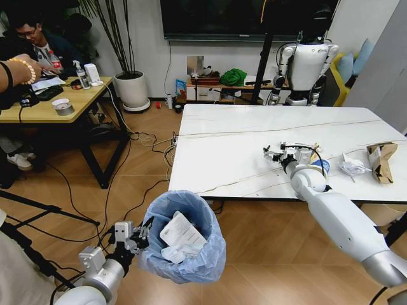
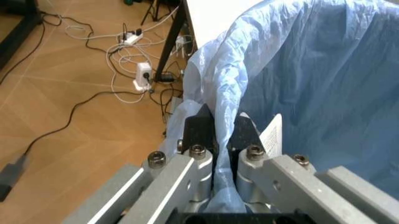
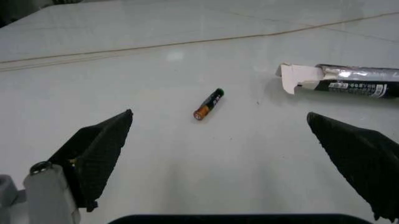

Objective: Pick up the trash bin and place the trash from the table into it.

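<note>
The trash bin (image 1: 184,238) is pinched at its bag rim by the left gripper (image 2: 221,133) beside the table (image 1: 222,152), while the right gripper (image 3: 218,149) is held spread above a battery (image 3: 208,104).

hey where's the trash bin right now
In the head view the trash bin hangs off the floor at lower centre-left, just off the table's near-left corner, with the left gripper clamped on its bag-lined rim.

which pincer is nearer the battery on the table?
Right. The right pincer hangs open just above the battery, fingers either side. The left pincer is off the table, clamped on the trash bin rim.
</note>
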